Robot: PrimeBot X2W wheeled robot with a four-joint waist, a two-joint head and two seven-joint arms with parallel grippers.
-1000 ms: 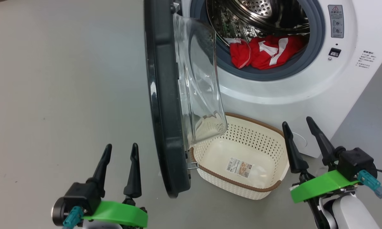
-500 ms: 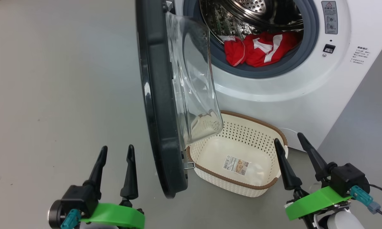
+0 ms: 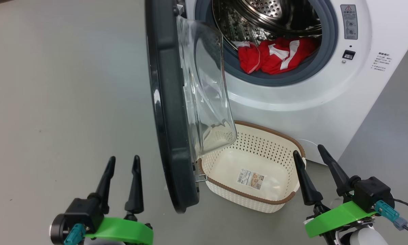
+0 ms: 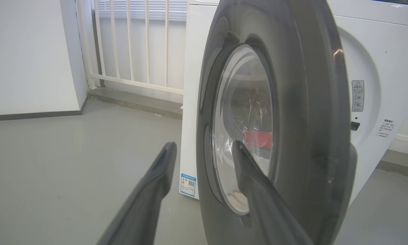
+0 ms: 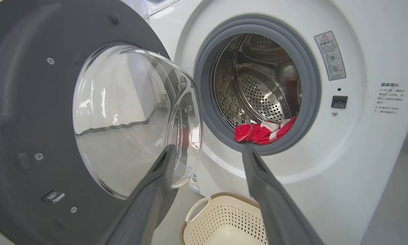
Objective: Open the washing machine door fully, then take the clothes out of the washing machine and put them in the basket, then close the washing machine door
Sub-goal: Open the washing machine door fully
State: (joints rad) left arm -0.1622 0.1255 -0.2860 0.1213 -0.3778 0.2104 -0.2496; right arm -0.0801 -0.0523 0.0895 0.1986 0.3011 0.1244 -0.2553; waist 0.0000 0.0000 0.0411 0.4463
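Washing machine door (image 3: 170,112) stands part open, edge-on mid-view, w/ red clothes (image 3: 275,56) in the washing machine (image 3: 292,98) drum at 1 o'clock, basket (image 3: 238,200) on floor at 5, L gripper (image 3: 123,158) at 7 & R gripper (image 3: 307,149) at 4, both splayed, empty.

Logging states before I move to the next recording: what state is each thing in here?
washing machine door, open, standing out from the washing machine
clothes, lying in the drum by its front lip
basket, empty, on the floor before the machine
left gripper, open, holding nothing
right gripper, open, holding nothing
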